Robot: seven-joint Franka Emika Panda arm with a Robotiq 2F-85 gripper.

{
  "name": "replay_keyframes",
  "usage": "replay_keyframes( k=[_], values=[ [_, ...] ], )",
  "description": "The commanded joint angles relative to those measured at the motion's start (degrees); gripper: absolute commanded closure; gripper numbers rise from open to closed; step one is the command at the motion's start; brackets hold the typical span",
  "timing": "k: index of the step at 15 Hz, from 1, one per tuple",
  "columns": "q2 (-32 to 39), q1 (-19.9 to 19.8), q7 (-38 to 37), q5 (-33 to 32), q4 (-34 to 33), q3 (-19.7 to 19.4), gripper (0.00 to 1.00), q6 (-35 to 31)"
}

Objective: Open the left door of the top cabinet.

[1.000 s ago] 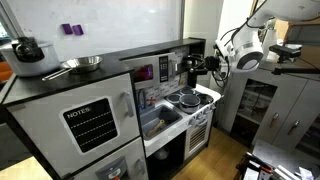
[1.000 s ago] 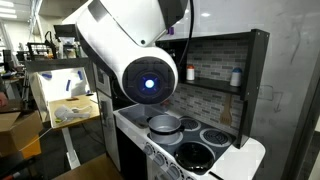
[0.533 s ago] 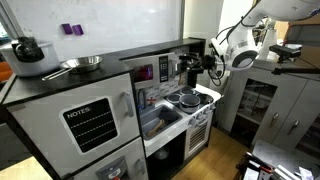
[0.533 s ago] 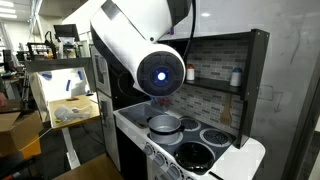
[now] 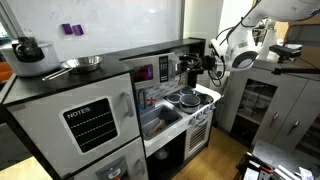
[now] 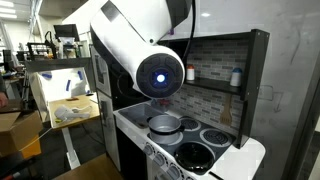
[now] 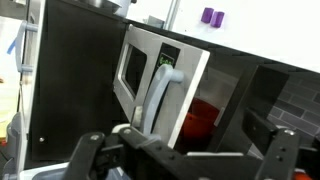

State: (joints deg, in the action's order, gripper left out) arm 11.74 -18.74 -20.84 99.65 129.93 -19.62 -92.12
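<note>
The top cabinet [image 5: 172, 52] is the black-framed upper unit of the toy kitchen, and it also shows in an exterior view [image 6: 225, 45]. Its left door [image 5: 143, 71] has a dark window and a pale frame. In the wrist view the left door [image 7: 135, 70] stands ajar with its pale handle [image 7: 158, 95] toward me, and something red [image 7: 200, 115] shows inside behind its edge. My gripper [image 7: 185, 160] is open and empty, just in front of the door and not touching it. In an exterior view the gripper [image 5: 196, 66] hovers at the cabinet's right part.
Two pots [image 5: 185, 98] sit on the toy stove below the cabinet, next to a sink [image 5: 160, 118]. The grey NOTES door [image 5: 90, 120] is lower left. A pan [image 5: 80, 64] and large pot sit on top. My arm's wrist [image 6: 150, 60] blocks much of the other exterior view.
The arm shifted a little toward the cabinet between one second and half a second ago. It has held still since. The gripper stays open.
</note>
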Motion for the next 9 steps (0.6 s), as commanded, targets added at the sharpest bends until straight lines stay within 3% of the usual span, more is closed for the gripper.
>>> replay_keyframes(
  k=[1,9],
  values=[
    [1.0,-0.5,0.0,-0.1,-0.5,0.3,0.00,1.2],
    [3.6,-1.0,-2.4,-1.1,-2.1,0.5,0.00,9.2]
  ],
)
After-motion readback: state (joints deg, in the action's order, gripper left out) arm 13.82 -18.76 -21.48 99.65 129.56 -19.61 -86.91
